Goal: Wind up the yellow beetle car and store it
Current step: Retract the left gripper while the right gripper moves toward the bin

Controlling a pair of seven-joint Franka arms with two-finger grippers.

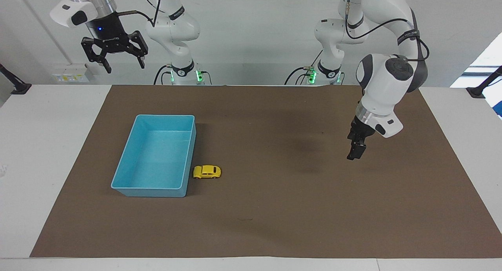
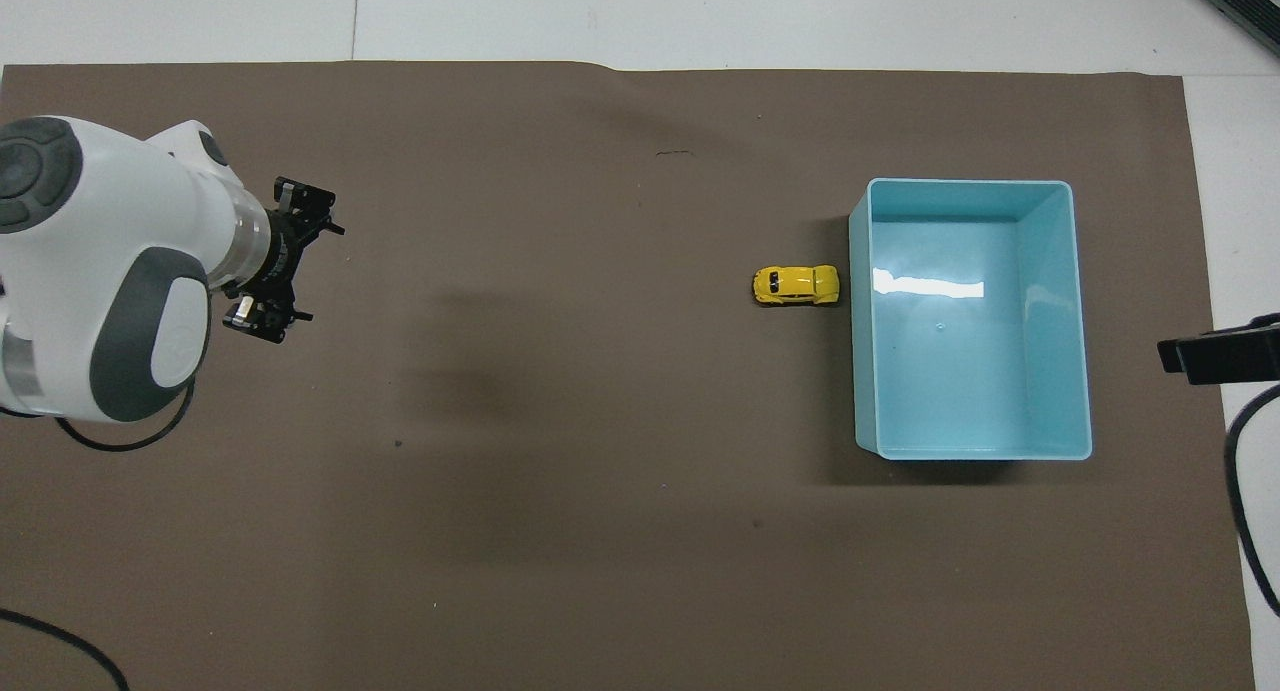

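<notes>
On the table's brown mat [image 1: 274, 216], the yellow beetle car [image 1: 206, 171] sits just beside an empty light-blue bin [image 1: 117, 173], while the left gripper [image 1: 355, 155] and right gripper [image 1: 123, 63] hang above, jaws open and empty.

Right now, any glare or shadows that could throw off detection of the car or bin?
Overhead view: a bright glare streak on the floor of the light-blue bin; the yellow beetle car is evenly lit, beside the bin; soft arm shadows smudge the brown mat. Facing view: a similar dark patch on the mat near the left gripper; no glare in the bin.

No legible text, labels or nos. anywhere in view.
</notes>
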